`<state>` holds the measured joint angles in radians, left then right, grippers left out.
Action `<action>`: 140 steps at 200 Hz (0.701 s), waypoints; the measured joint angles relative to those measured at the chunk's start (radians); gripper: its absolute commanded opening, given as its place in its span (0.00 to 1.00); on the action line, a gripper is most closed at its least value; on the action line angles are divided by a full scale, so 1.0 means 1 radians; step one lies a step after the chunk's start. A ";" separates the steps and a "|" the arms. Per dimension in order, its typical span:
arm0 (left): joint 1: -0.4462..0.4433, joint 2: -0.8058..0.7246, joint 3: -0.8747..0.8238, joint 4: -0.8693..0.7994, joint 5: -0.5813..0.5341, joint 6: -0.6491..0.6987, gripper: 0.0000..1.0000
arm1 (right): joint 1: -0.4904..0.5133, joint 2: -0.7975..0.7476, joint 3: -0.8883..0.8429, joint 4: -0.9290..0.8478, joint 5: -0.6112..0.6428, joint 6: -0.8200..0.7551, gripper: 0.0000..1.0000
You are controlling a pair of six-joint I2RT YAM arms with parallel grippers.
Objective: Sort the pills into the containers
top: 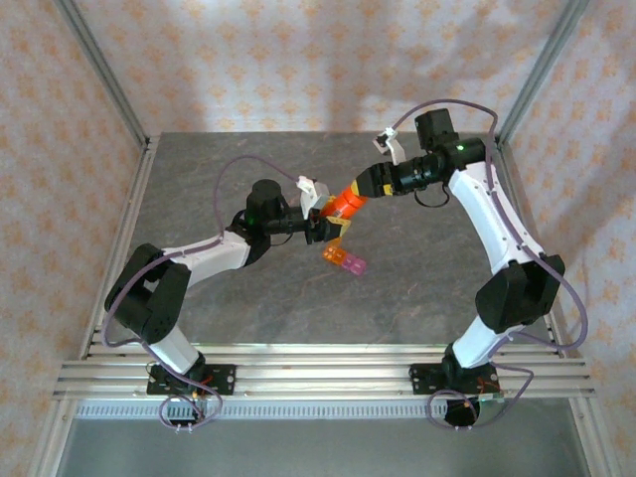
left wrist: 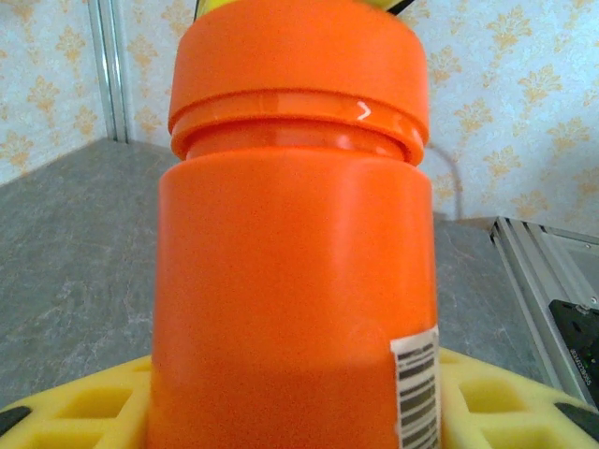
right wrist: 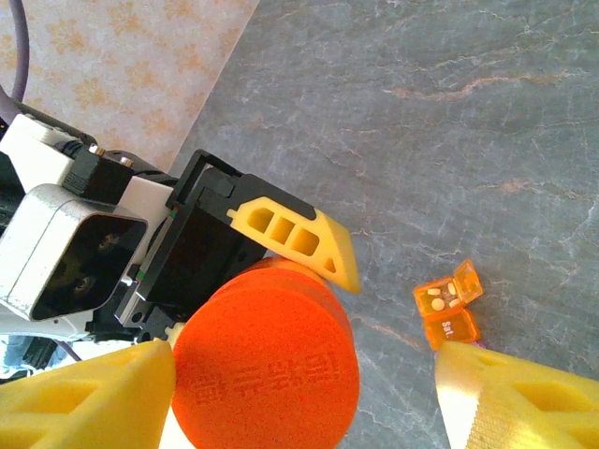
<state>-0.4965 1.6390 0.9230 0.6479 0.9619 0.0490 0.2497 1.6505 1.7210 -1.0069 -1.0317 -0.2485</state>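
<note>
Two pincers line up on your orange pill bottle (top: 345,206): left pincer (top: 326,222) pinching its body, right pincer (top: 358,193) spread around the cap (right wrist: 267,374), containers (top: 344,260) near it on the bench (top: 248,298).

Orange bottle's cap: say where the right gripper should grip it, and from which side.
Probably best to grip the cap on its round side wall, coming end-on along the bottle's axis. Its flat top faces the right gripper, and the left gripper clamps the body below it.
</note>
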 measured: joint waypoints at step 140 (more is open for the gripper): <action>0.000 0.000 0.020 -0.003 0.000 0.000 0.00 | -0.002 0.000 0.001 -0.004 -0.073 -0.003 0.61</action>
<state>-0.4965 1.6394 0.9432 0.6453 0.9623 0.0490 0.2478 1.6505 1.7218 -1.0107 -1.1049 -0.2520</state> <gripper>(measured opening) 0.517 0.648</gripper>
